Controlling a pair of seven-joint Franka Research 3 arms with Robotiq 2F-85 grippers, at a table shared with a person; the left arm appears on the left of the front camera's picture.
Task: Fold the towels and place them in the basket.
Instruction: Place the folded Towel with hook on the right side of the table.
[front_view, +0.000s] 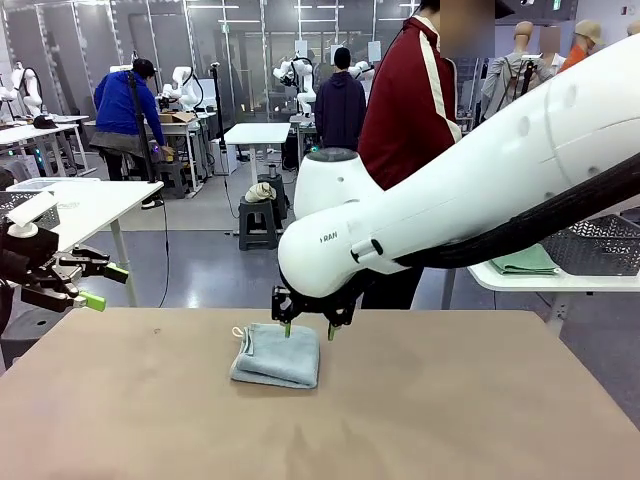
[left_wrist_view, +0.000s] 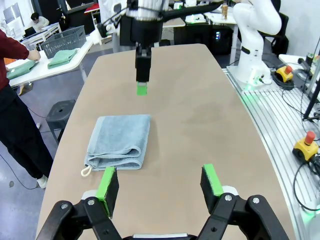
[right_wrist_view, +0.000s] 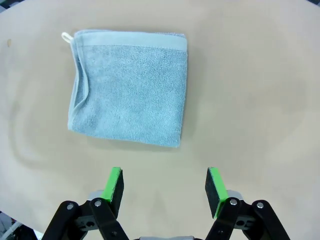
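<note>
At the far left, the left tool (front_view: 106, 287) hangs released and empty beside the edge of the brown bench (front_view: 450, 400). Near the middle of the bench lies the pale blue terry-cloth towel (front_view: 277, 355), folded into a small square, its hanging loop at the left corner. The right tool (front_view: 309, 329) hovers close by, clear of the cloth, jaws spread and holding nothing. Farther right, on a white side table, stands the dark grey mesh basket (front_view: 600, 245), with a folded green cloth (front_view: 525, 260) just beside it.
</note>
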